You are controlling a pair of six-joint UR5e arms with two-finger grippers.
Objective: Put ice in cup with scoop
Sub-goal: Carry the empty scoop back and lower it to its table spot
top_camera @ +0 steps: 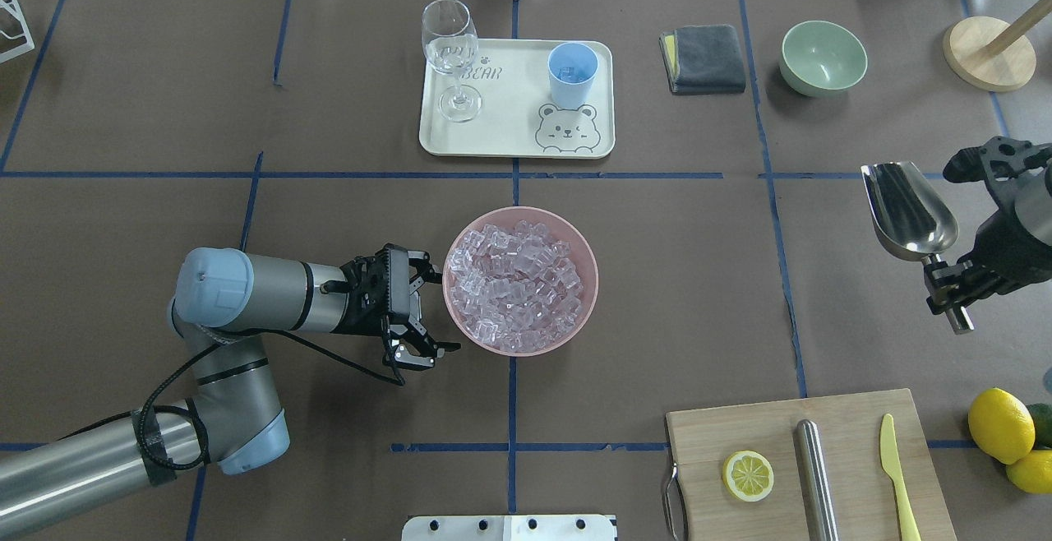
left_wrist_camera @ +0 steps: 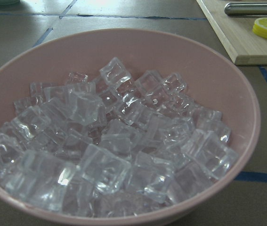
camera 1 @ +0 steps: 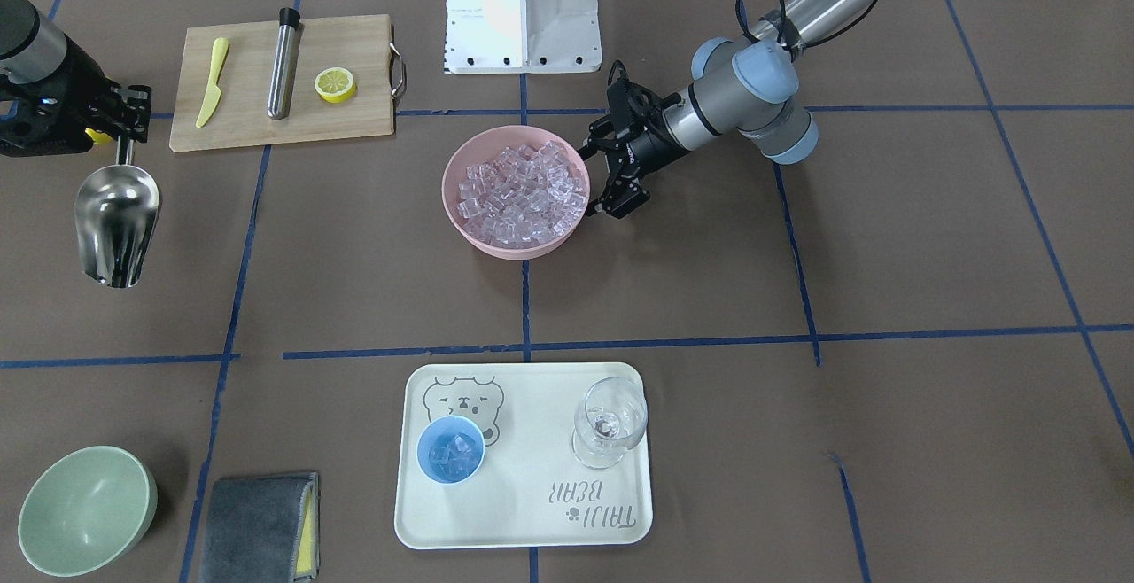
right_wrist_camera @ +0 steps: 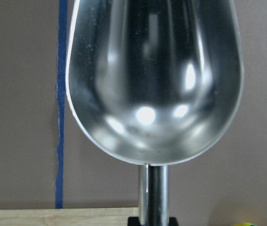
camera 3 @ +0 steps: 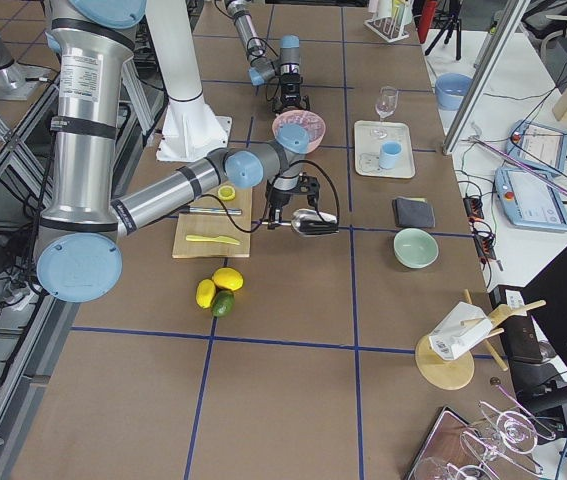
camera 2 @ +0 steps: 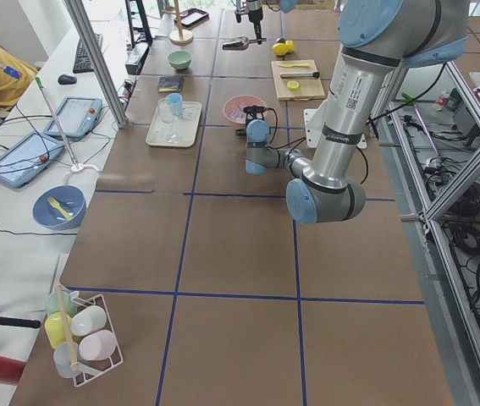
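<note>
While the right gripper point(top_camera: 945, 276) clamps the handle of the shiny stainless-steel scoop point(top_camera: 908, 212), which is empty and well apart from the pink plastic bowl point(top_camera: 588, 304) of clear ice cubes point(top_camera: 514, 286), and the left gripper point(top_camera: 431, 308) gapes open beside that bowl, a tilted carry to the small light-blue cup point(top_camera: 572, 72) on the cream tray point(top_camera: 509, 136) could spill cubes.

tray point(top_camera: 503, 135) | printed text: "BEAR" | word above it: unclear
</note>
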